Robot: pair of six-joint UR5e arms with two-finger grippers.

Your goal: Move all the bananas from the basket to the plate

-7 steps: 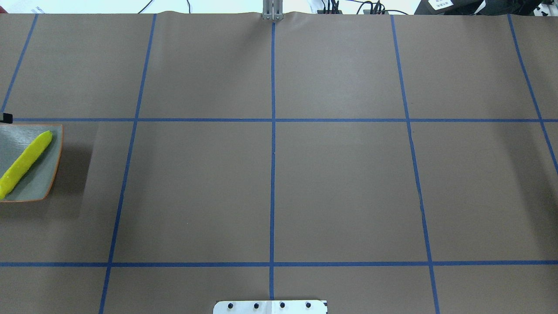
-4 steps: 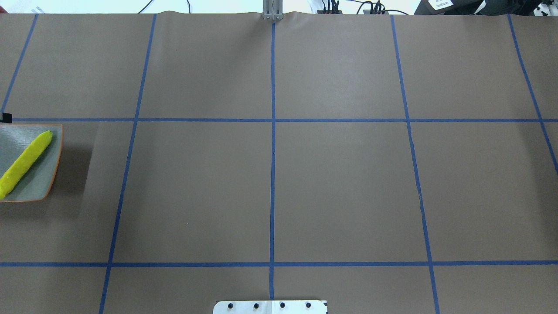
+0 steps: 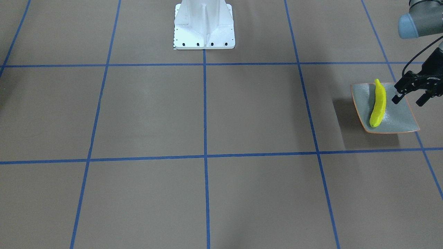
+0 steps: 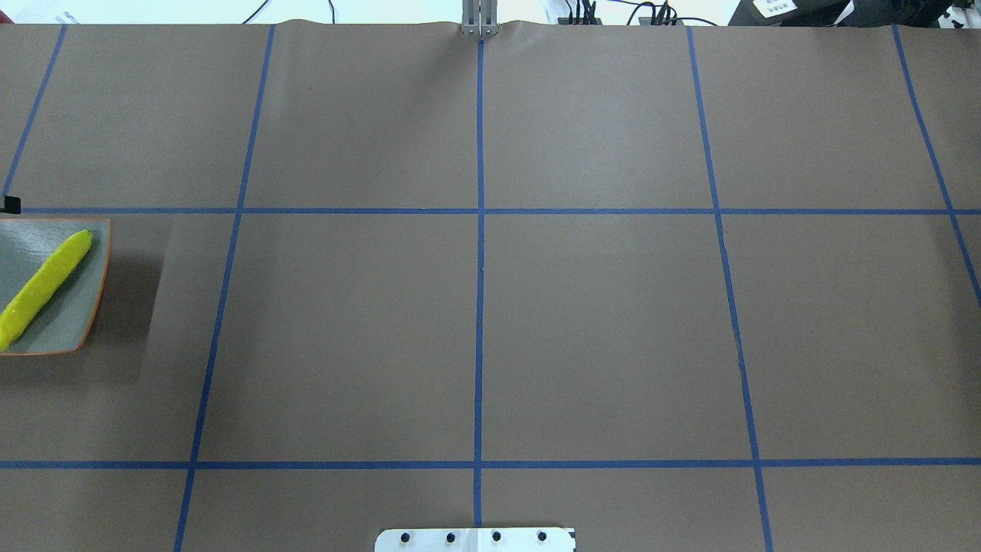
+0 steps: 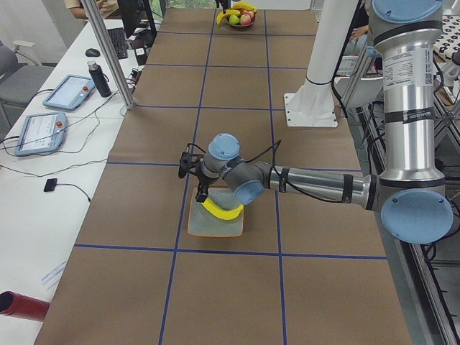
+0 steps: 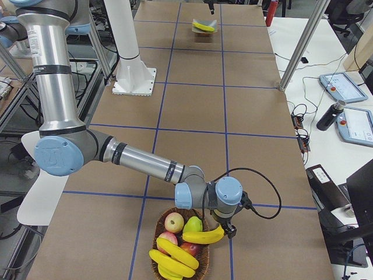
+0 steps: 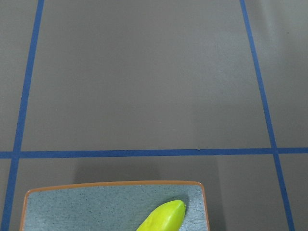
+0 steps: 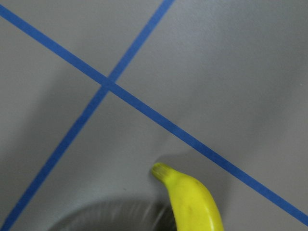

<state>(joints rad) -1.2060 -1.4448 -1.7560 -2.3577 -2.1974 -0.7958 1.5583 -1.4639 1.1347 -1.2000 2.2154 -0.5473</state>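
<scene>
One yellow-green banana (image 3: 378, 103) lies diagonally on the square grey-green plate (image 3: 398, 119) at the table's left end; both also show in the overhead view, the banana (image 4: 42, 287) on the plate (image 4: 80, 307). My left gripper (image 3: 409, 98) hovers open and empty over the plate's edge beside that banana. At the table's other end, my right gripper (image 6: 226, 226) is at the basket (image 6: 157, 256), right against a yellow banana (image 6: 204, 236) that lies across the fruit pile. I cannot tell whether it is open or shut. Three more bananas (image 6: 172, 259) lie in the basket.
The basket also holds a red apple (image 6: 173, 221) and a green one (image 6: 193, 224). The white robot base (image 3: 204, 24) stands mid-table at my side. A desk with tablets (image 5: 50, 108) and an upright pole (image 5: 108, 50) run along the far side.
</scene>
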